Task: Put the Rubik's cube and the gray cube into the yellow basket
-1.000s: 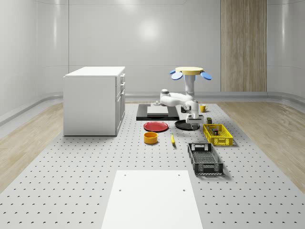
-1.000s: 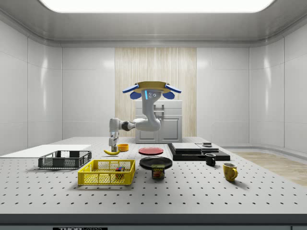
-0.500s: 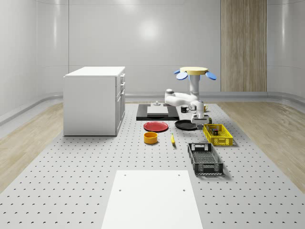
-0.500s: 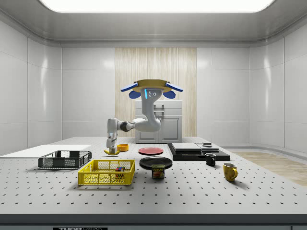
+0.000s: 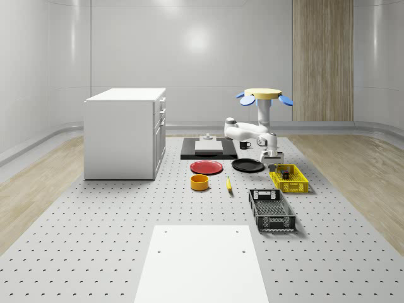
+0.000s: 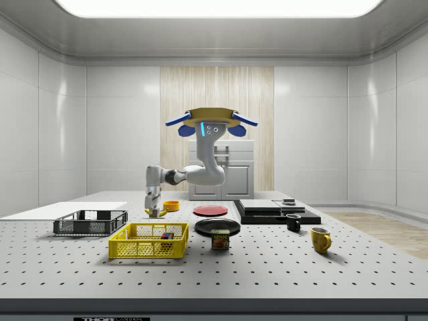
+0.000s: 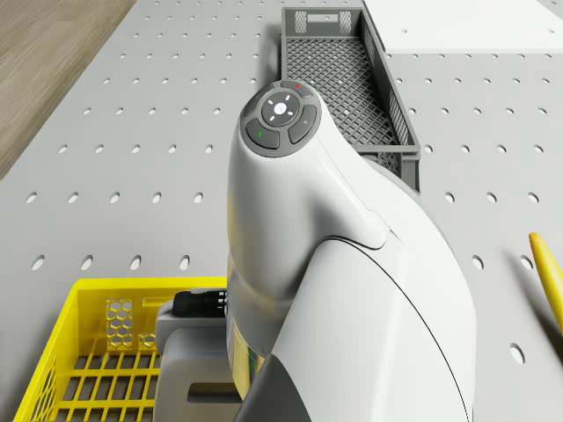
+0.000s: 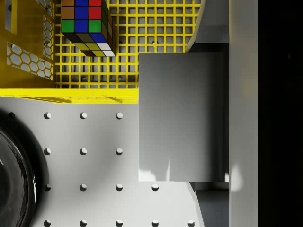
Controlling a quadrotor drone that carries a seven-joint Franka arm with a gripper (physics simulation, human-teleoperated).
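Drone [image 5: 264,95] hovered right of centre in the whole-scene view, above the table's [image 5: 95,252] far part. Gripper [image 5: 273,165] hung at the left rim of the yellow basket [image 5: 290,178], clamped on the gray cube [image 8: 182,116], faces square to the rim. Rubik's cube [image 8: 88,24] sat inside the basket, slightly skewed. Against 1 s ago, drone and gripper stood further right, gripper off the black plate [image 5: 248,165].

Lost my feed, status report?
Gripper shut on gray cube, over yellow basket rim. Rubik's cube already inside. Drone hovering, path clear.
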